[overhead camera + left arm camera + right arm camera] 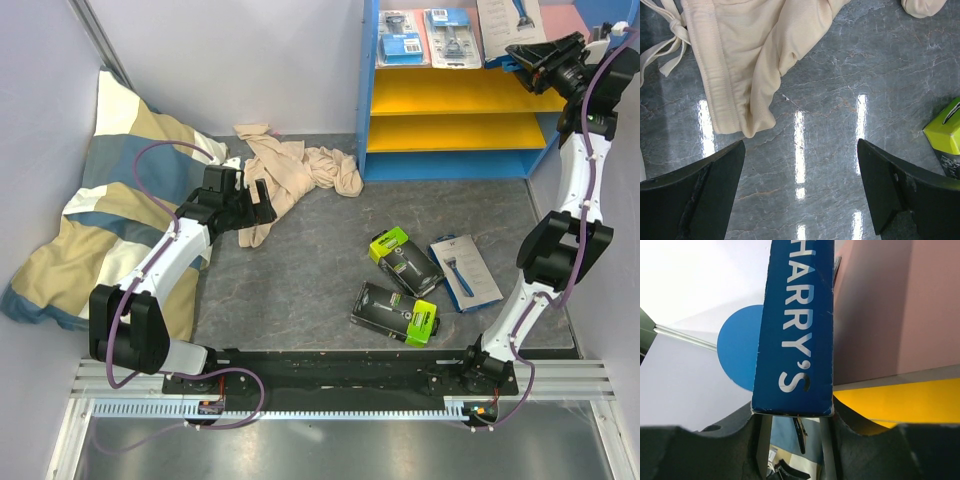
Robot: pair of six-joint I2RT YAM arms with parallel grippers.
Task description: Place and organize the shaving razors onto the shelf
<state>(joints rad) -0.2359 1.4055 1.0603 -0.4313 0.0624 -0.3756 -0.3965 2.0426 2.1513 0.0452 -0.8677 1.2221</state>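
Clenched on the narrow edge of a white-blue box (503, 18) with the right gripper (528, 52), upper right of the overhead view, at the shelf (372, 100) and its pink top board (566, 20); cannot tell whether touching it yet. Best to lower flat, square beside the blister packs (402, 40) (top centre, lying on that board), and to let go only once seated. Lower centre, on the table (300, 290): black boxes (403, 260) and a second white-blue box (466, 272), well clear. Left of centre, spread wide and empty near the beige cloth (300, 170): the left gripper (245, 200).
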